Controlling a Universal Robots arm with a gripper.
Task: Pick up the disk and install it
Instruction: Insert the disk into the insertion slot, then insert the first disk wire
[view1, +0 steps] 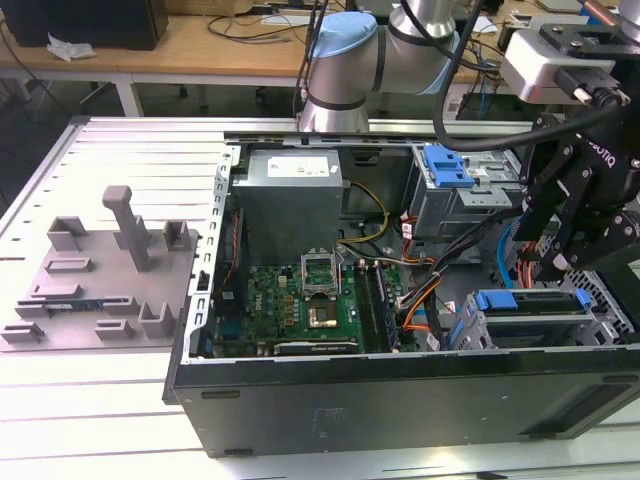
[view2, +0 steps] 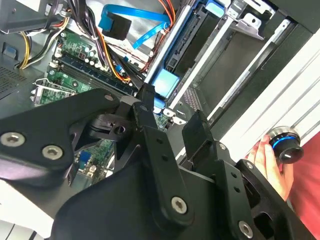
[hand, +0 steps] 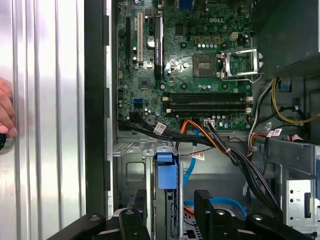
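And there the gripper hung, jaws spread wide with nothing between them, just above the disk. The disk sat in its metal bay to the exterior view's right of the motherboard, narrow edge turned upward and the blue bracket running the length of that edge. In the first wrist view the black fingers straddled the bracket's blue tab with daylight on both sides, touching neither the tab nor the bay's grey rails. Tight quarters, though: a bundle of black, orange and blue cables crowded the strip between the motherboard and the bay, some passing right beside one finger. On the bay's near side in the exterior view, the case's dark wall ran close alongside. Beyond that wall lay the ribbed table, where a person's hand curled at a black knob with a blue ring. Over the motherboard itself the room was open, the processor socket lying low. The power supply box stood just behind the motherboard. A grey cage with a wide blue tab stood behind it too, toward the exterior view's right and apart from the fingertips. A grey fixture plate lay well off to the exterior view's left of the motherboard, outside the case.
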